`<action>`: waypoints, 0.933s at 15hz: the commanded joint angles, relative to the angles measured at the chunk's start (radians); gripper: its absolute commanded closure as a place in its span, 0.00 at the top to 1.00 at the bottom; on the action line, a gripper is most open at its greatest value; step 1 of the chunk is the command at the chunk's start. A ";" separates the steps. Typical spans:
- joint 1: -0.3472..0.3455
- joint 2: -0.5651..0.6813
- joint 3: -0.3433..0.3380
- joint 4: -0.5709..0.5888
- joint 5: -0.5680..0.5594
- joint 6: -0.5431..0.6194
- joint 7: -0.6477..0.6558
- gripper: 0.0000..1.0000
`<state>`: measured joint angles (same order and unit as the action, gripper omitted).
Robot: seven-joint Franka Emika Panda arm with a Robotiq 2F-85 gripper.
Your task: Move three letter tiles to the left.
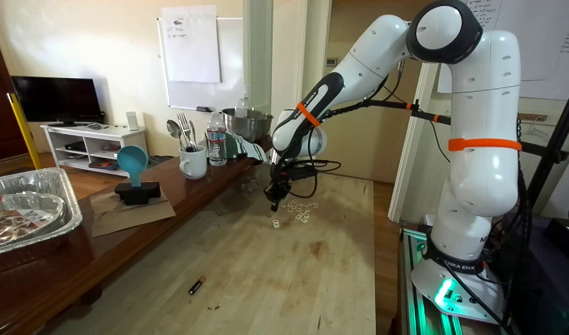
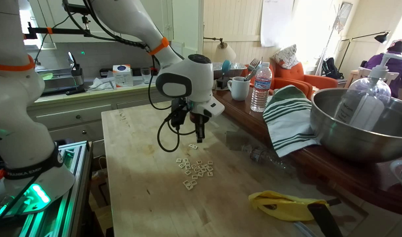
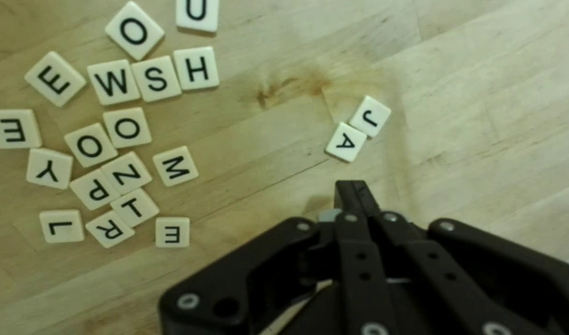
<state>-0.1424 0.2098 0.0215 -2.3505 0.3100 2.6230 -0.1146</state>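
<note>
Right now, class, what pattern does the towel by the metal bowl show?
Green stripes on white; the towel shows best in an exterior view.

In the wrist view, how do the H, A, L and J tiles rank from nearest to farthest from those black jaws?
1. A tile: right of the picture's centre.
2. J tile: just past the A, up and to its right.
3. H tile: upper left.
4. L tile: lower left, farthest.
</note>
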 commanded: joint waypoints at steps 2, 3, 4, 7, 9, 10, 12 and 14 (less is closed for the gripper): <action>-0.007 -0.034 -0.024 -0.041 -0.105 -0.028 -0.185 0.00; -0.012 -0.031 -0.023 -0.045 -0.113 -0.015 -0.233 0.00; -0.011 -0.028 -0.029 -0.052 -0.139 0.013 -0.257 0.00; -0.026 -0.015 -0.028 -0.056 -0.144 0.030 -0.354 0.00; -0.037 -0.013 -0.029 -0.058 -0.140 0.036 -0.410 0.00; -0.042 -0.011 -0.031 -0.058 -0.147 0.043 -0.434 0.00; -0.053 -0.005 -0.034 -0.055 -0.162 0.050 -0.483 0.00; -0.059 0.003 -0.042 -0.052 -0.187 0.055 -0.523 0.00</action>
<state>-0.1880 0.2028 -0.0121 -2.3911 0.1662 2.6468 -0.5779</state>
